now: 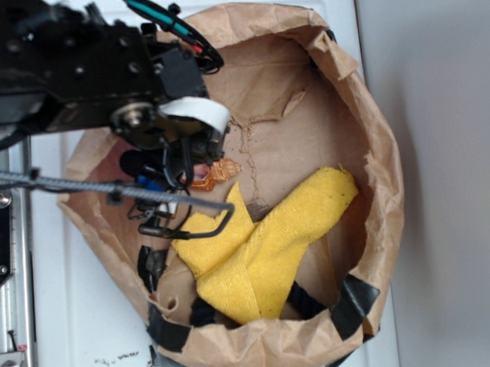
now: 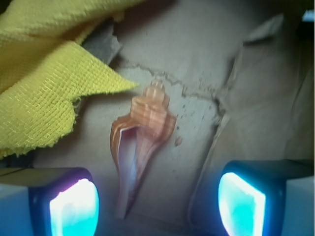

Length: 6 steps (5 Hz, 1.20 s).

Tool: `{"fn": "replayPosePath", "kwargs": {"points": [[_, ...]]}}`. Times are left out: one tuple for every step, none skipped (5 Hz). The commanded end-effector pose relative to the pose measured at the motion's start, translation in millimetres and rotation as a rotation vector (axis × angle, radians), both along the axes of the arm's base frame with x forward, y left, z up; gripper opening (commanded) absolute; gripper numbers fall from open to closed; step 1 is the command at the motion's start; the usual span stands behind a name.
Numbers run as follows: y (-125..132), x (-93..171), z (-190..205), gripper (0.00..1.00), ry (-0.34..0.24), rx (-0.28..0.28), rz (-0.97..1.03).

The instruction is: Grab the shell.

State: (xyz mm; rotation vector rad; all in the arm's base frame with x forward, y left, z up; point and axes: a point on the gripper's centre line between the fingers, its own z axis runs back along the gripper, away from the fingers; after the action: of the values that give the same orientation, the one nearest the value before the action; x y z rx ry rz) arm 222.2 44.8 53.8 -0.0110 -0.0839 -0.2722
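In the exterior view, a brown paper bag (image 1: 363, 99) with its rim rolled down is seen on a white surface (image 1: 89, 334). The black gripper (image 1: 184, 165) is lowered inside it at the left. The shell (image 1: 212, 175) is seen just right of the gripper, on the bag's floor. A yellow cloth (image 1: 263, 247) is spread to its right and nearer.

In the wrist view, the shell (image 2: 142, 137) is seen lying between the two fingers (image 2: 74, 206), untouched by either. The jaws are spread wide. The cloth (image 2: 44, 98) is seen at the left, its corner just beside the shell's whorled end.
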Motion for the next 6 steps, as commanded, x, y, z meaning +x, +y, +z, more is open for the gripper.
{"fn": "replayPosePath", "kwargs": {"points": [[-10.5,18.1,-13.0,1.00,-0.055,0.064,0.022],[-15.1,24.8,-23.9,1.00,-0.050,0.094,0.034],[-16.7,30.0,-31.0,1.00,-0.051,0.118,0.046],[-16.1,34.7,-41.1,1.00,-0.040,0.149,0.066],[-15.4,36.4,-43.5,0.00,-0.039,0.148,0.084],[-13.2,39.5,-34.8,0.00,-0.051,0.122,0.088]]}}
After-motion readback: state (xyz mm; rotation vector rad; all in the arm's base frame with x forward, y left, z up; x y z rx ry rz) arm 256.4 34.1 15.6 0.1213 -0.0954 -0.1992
